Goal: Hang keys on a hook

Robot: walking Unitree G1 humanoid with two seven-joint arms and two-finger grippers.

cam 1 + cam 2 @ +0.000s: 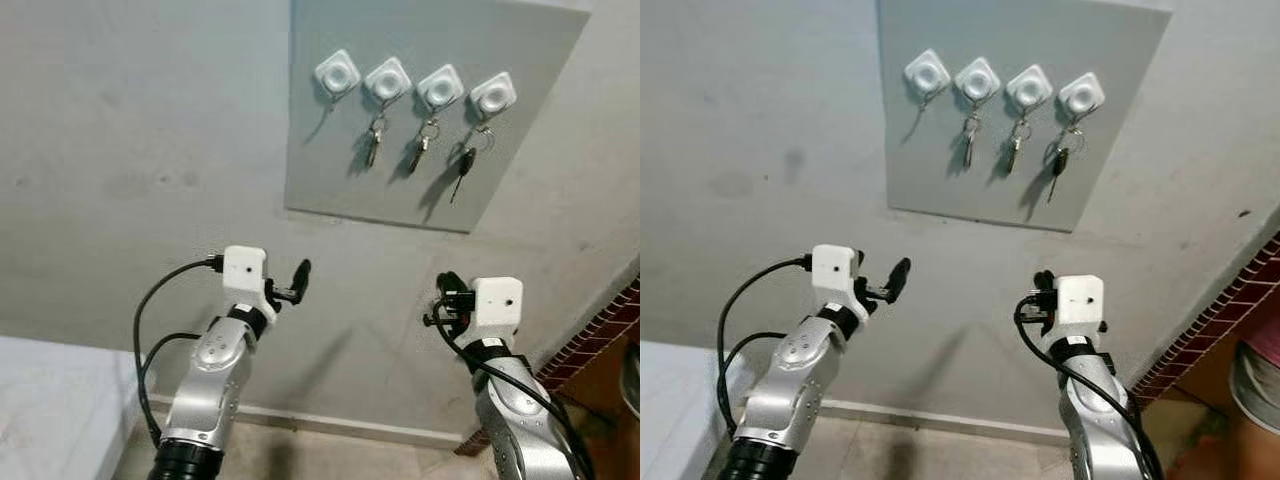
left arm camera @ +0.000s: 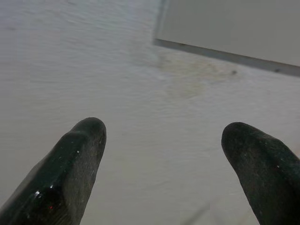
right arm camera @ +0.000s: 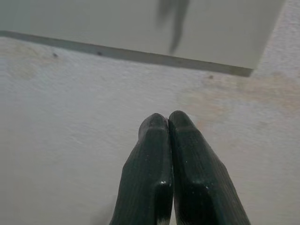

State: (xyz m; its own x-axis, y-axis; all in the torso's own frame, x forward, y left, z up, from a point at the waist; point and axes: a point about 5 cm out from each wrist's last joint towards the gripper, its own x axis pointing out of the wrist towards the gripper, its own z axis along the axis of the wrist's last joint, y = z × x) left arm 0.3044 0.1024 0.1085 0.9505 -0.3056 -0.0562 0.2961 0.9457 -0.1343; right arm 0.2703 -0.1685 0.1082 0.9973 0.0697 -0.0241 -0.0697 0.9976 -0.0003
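A grey board (image 1: pixel 400 190) hangs on the wall with a row of white square hooks. The leftmost hook (image 1: pixel 337 73) carries nothing. Silver keys (image 1: pixel 374 145) hang from the second hook (image 1: pixel 388 79), and more silver keys (image 1: pixel 422 148) from the third hook (image 1: pixel 440 88). A black-headed key (image 1: pixel 466 165) hangs from the fourth hook (image 1: pixel 493 95). My left gripper (image 1: pixel 300 275) is raised below the board's left corner, open and empty, its fingers (image 2: pixel 79 159) wide apart. My right gripper (image 1: pixel 445 295) is held up below the board's right part, shut on nothing, with its fingertips (image 3: pixel 157 126) pressed together.
A brick wall (image 1: pixel 600 330) runs along the right edge. A white surface (image 1: pixel 50 410) lies at the lower left. A pale skirting board (image 1: pixel 330 425) meets the floor below the wall. Part of a person in pink (image 1: pixel 1258 365) stands at the far right.
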